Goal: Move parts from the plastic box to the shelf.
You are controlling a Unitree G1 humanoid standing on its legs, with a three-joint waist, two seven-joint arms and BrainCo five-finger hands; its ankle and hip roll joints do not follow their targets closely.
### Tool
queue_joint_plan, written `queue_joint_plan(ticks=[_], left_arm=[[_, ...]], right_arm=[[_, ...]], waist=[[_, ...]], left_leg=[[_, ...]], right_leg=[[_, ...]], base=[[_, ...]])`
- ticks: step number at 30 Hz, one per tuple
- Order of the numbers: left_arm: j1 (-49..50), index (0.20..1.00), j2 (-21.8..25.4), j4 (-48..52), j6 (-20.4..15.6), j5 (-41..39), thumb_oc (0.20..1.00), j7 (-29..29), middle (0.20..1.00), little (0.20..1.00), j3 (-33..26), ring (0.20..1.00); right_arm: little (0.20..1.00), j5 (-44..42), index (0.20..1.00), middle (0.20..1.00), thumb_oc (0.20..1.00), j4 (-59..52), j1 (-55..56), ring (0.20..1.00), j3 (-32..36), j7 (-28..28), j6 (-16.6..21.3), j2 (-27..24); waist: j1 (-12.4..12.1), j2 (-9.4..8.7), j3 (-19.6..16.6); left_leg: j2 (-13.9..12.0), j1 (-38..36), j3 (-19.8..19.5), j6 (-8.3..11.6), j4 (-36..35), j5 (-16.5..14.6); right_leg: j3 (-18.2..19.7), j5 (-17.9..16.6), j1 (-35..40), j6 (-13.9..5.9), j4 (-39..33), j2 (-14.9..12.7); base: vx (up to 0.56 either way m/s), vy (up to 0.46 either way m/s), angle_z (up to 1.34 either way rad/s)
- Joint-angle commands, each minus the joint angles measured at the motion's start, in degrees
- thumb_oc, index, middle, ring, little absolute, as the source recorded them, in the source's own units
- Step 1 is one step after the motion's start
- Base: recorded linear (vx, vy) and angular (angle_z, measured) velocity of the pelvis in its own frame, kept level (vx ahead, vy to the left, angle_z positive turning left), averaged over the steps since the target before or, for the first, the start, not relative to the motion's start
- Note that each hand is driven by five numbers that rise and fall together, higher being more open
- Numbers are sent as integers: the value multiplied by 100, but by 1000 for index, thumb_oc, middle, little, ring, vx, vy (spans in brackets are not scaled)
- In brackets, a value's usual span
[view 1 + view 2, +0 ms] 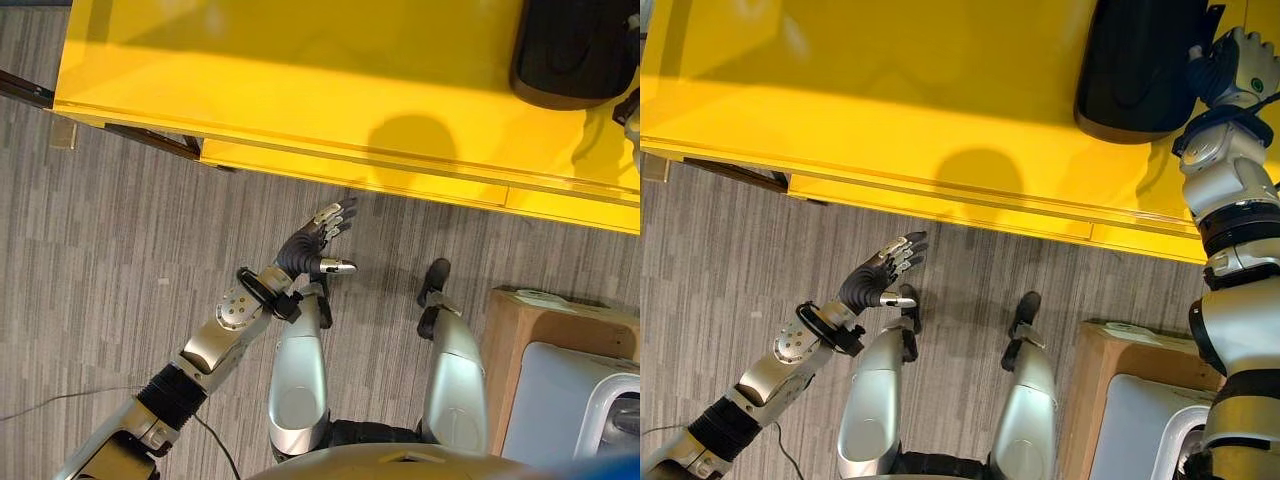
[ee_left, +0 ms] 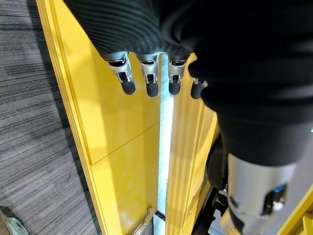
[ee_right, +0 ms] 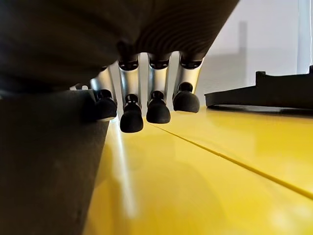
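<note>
The robot's left hand (image 1: 318, 238) hovers over the grey carpet floor (image 1: 120, 250) just short of the front edge of the yellow bench (image 1: 300, 80), its fingers (image 2: 128, 81) straight and spread, the thumb held apart, nothing in its grasp. To the robot's right, a brown cardboard box (image 1: 515, 330) stands on the floor, with a pale grey plastic box (image 1: 570, 395) set in it; what it holds cannot be made out. Farther off, the right hand (image 1: 1238, 62) is raised over the bench's far right corner, beside a black rounded part (image 1: 1140, 70) lying on the yellow top. In the right wrist view its fingers (image 3: 158, 108) hang loose above the surface, right up against the black part (image 3: 264, 93) and gripping nothing.
</note>
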State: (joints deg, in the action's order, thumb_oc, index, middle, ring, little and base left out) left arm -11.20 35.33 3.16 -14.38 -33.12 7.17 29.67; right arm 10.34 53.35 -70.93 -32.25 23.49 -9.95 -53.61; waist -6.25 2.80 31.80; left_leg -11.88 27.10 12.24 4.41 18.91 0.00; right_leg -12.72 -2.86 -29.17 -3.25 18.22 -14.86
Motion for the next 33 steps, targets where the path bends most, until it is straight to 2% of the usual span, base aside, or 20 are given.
queue_joint_plan(ticks=[1,14,19,28,29,30,31,32,33], left_arm=[[313,1000,-67,706,-313,-65,1000,188,1000,1000,113,1000],[479,1000,-67,722,-324,-116,1000,285,1000,1000,83,1000],[516,1000,-45,719,-351,-148,1000,288,1000,1000,56,1000],[527,1000,-32,733,-355,-143,1000,329,1000,1000,64,1000],[543,1000,-27,724,-350,-119,1000,391,1000,1000,57,1000],[564,1000,-22,719,-372,-94,1000,411,1000,1000,73,1000],[561,1000,-20,714,-376,-95,1000,408,1000,1000,77,1000],[558,1000,-16,705,-382,-104,1000,414,1000,1000,87,1000],[569,1000,-12,700,-394,-113,1000,445,1000,1000,86,1000]], right_arm=[[200,128,200,200,200,-23,-811,200,-308,375,8,-496],[200,336,200,200,200,-69,-832,200,-315,283,-23,-633],[200,107,200,200,200,-51,-817,200,-274,336,-85,-656],[200,825,200,200,200,6,-785,200,-353,374,-130,-741],[250,1012,250,250,250,7,-787,250,-417,478,-154,-782],[555,1224,555,555,555,15,-780,555,-475,649,-127,-814],[589,1252,589,589,589,14,-788,589,-483,673,-124,-817],[918,1341,918,918,918,11,-813,918,-508,741,-104,-831],[1000,1389,1000,1000,1000,4,-830,1000,-535,799,-78,-850]], waist=[[-108,208,-200],[-73,231,-200],[-58,242,-200],[-59,239,-200],[-62,236,-200],[-61,241,-200],[-60,242,-200],[-61,243,-200],[-64,246,-200]], left_leg=[[233,-70,-354,12,-214,2],[227,-12,-361,-3,-13,-121],[215,-10,-337,4,9,-135],[215,24,-352,-5,-4,-120],[211,32,-350,-2,-11,-110],[206,49,-351,-5,-5,-105],[203,48,-349,-6,-8,-102],[200,49,-346,-8,-13,-97],[200,59,-349,-10,-7,-96]], right_leg=[[-117,1475,94,139,1499,311],[-66,1625,-64,223,1809,324],[-59,1644,-90,235,1854,314],[-66,1636,-114,235,1837,330],[-68,1632,-121,236,1832,330],[-67,1625,-133,236,1830,333],[-69,1623,-134,236,1830,334],[-72,1618,-136,233,1827,334],[-74,1615,-142,232,1827,332]], base=[[53,-18,3],[27,-13,0],[0,0,0],[0,0,0],[0,0,0],[0,0,0],[0,0,0],[0,0,0],[0,0,0]])
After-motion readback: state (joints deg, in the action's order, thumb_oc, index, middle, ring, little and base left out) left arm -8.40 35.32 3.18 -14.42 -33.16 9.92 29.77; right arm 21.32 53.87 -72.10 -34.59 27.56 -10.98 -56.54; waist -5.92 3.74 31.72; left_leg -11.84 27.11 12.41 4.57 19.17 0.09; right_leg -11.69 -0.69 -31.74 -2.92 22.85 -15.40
